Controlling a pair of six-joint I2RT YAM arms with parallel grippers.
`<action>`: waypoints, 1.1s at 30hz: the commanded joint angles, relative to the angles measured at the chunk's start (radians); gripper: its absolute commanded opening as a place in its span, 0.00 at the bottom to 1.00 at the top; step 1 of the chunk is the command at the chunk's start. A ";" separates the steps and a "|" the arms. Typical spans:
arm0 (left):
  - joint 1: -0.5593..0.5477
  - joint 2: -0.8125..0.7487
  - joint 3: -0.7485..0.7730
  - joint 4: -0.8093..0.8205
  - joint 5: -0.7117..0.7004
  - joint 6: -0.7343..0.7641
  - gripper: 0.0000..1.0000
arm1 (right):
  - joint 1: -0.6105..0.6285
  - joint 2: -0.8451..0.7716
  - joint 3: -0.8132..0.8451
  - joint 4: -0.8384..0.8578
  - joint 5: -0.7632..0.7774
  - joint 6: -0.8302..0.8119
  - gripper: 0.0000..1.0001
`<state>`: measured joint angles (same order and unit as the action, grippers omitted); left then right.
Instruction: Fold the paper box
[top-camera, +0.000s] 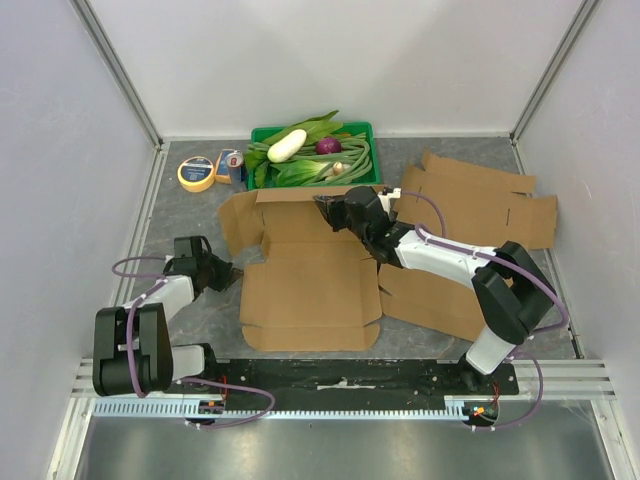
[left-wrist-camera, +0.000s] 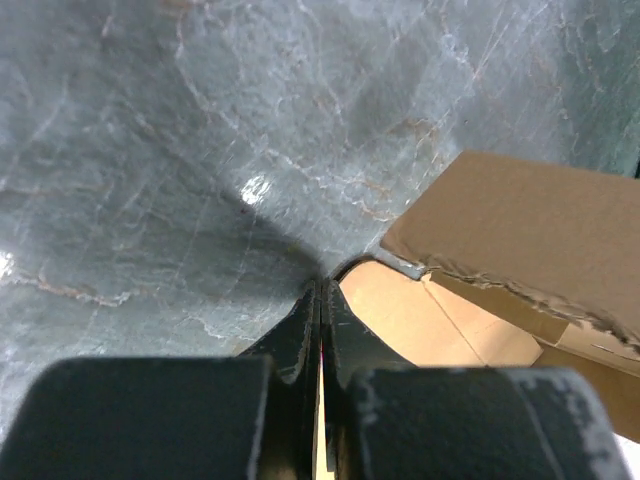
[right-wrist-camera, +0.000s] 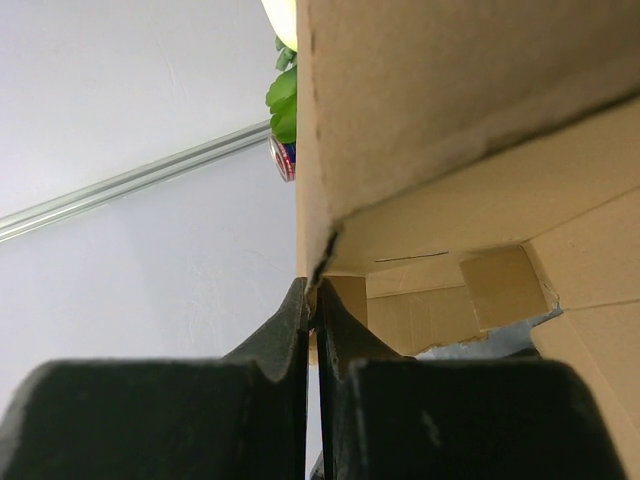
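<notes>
The paper box (top-camera: 310, 285) is a flat brown cardboard blank lying in the middle of the table. My left gripper (top-camera: 232, 270) sits low at the blank's left edge. In the left wrist view its jaws (left-wrist-camera: 321, 290) are pressed together with a thin tan sliver of cardboard between them, and a raised flap (left-wrist-camera: 520, 230) is to the right. My right gripper (top-camera: 325, 207) is at the blank's far edge. It is shut (right-wrist-camera: 312, 290) on the torn corner of a flap (right-wrist-camera: 440, 90) that it holds lifted upright.
A green crate (top-camera: 360, 128) of vegetables stands at the back, with a yellow tape roll (top-camera: 196, 173) and a can (top-camera: 235, 165) to its left. More flat cardboard (top-camera: 480, 195) lies at the right. Another piece (top-camera: 435, 300) lies under my right arm.
</notes>
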<state>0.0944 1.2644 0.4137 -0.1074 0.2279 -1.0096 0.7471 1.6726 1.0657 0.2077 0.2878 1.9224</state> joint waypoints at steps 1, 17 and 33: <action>0.007 0.036 0.007 0.061 -0.046 0.037 0.02 | -0.002 -0.030 -0.029 -0.019 0.004 -0.028 0.06; -0.019 -0.576 0.100 -0.183 -0.162 0.328 0.70 | 0.003 -0.022 -0.009 -0.008 -0.004 -0.066 0.07; -0.051 -0.103 0.321 -0.077 -0.042 0.508 0.40 | 0.001 -0.013 -0.010 0.007 -0.013 -0.060 0.07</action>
<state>0.0685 1.1267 0.6651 -0.2298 0.1516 -0.5591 0.7467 1.6680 1.0561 0.2218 0.2760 1.8832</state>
